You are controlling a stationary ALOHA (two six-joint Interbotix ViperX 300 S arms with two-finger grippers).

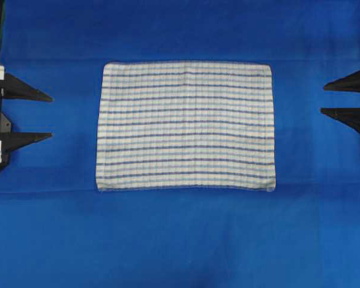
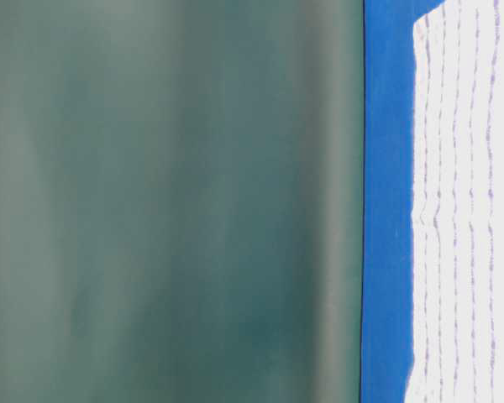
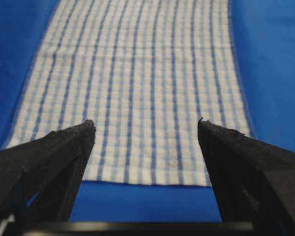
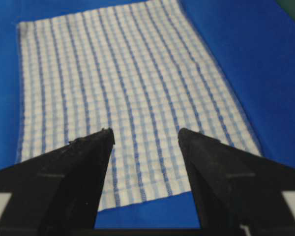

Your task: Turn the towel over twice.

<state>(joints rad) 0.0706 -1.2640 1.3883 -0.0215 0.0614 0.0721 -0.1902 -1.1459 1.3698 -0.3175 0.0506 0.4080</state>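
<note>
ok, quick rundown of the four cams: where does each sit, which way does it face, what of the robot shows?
Overhead: above the table, looking straight down at the white woven blue-striped towel on the blue cloth surface; open left gripper and right gripper at the edges.
Table-level: low, on its side, along the towel.
Left wrist: behind its gripper, facing the towel.
Right wrist: likewise, gripper, towel.
Shared: all four show the towel.

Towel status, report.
Left gripper and right gripper: jaws open, empty, off either side. Towel flat, spread on blue cloth. Nothing in the way.
</note>
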